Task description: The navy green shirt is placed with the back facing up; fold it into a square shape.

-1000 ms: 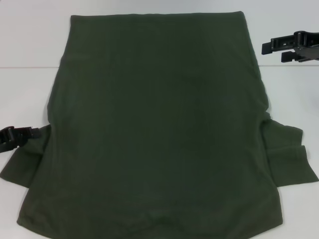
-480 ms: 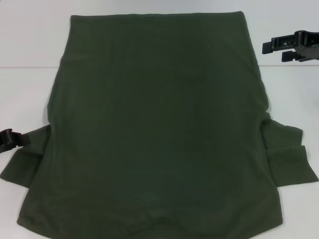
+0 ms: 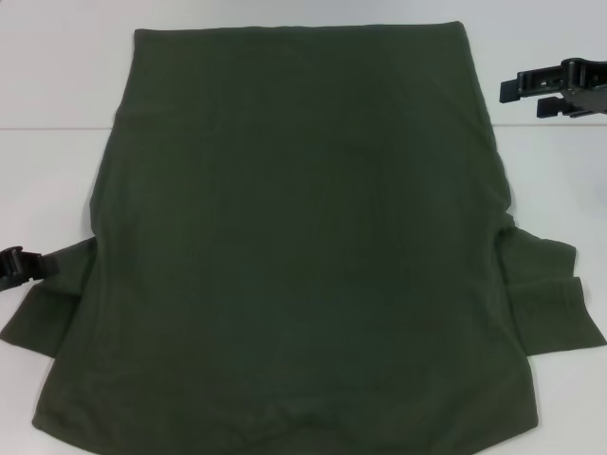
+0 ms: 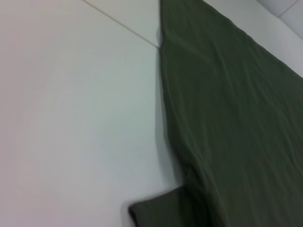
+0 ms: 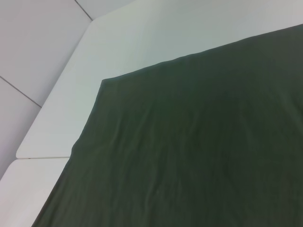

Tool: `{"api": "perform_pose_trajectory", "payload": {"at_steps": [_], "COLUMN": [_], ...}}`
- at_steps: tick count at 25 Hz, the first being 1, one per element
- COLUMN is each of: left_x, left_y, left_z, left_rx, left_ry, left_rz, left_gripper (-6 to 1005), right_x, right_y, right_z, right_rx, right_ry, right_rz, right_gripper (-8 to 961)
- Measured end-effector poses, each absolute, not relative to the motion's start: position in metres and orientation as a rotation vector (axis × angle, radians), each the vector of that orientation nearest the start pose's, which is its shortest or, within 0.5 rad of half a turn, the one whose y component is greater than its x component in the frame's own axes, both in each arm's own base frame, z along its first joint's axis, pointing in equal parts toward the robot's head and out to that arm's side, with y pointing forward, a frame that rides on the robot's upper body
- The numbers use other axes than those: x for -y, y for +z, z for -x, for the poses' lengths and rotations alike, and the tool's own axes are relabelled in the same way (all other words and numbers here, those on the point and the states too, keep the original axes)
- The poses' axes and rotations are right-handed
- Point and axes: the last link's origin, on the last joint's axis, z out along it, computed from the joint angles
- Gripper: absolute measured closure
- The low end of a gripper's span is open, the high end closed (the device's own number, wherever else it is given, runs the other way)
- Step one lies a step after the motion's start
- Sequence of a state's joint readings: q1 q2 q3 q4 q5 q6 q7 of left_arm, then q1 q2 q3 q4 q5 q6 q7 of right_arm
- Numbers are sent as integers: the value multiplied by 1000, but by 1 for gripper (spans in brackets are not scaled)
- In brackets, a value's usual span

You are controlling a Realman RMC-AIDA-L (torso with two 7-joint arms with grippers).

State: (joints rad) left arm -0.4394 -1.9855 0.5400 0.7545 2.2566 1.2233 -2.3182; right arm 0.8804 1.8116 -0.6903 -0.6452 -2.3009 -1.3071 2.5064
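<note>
The navy green shirt (image 3: 303,237) is spread flat on the white table (image 3: 57,85). Left gripper (image 3: 21,266) sits beside the left sleeve, fingers almost closed; right gripper (image 3: 520,93) is parked w/ fingers spread near the far right edge. Sleeve should be pinched at its edge & carried inward w/o dragging the body.

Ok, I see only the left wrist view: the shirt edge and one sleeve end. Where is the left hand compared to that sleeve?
Observer: In the head view, the left hand is at the outer side of the left sleeve, near its upper edge; I cannot confirm contact.
Operator: And the right hand?
Observer: The right hand is open and empty, beside the far right corner of the navy green shirt, apart from it.
Operator: Is the right sleeve folded in?
Observer: No, the right sleeve sticks out sideways on the table.
</note>
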Motion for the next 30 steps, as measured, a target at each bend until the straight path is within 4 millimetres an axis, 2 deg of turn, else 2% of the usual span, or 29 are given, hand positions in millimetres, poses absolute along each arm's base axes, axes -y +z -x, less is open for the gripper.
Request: {"api": "perform_pose_trajectory", "payload": {"at_steps": [1, 9, 15, 20, 30], "left_x": [-338, -338, -338, -337, -335], "left_y": [79, 78, 77, 76, 70], "left_z": [370, 370, 369, 369, 371], "left_rx": [1733, 1734, 1740, 1746, 1759], "left_ry": [-496, -512, -517, -517, -510], "left_rz": [1812, 1803, 1805, 1810, 1801], "left_gripper": [950, 744, 521, 416, 492], "right_x": [-461, -461, -461, -461, -461], "right_y": [111, 112, 112, 113, 113], "right_z": [-215, -215, -216, -216, -218], "right_rx": [-1522, -1523, -1525, -1528, -1533], "right_ry": [420, 426, 427, 437, 439], "right_rz": [2182, 2180, 2178, 2172, 2168], "right_gripper": [127, 127, 128, 128, 128]}}
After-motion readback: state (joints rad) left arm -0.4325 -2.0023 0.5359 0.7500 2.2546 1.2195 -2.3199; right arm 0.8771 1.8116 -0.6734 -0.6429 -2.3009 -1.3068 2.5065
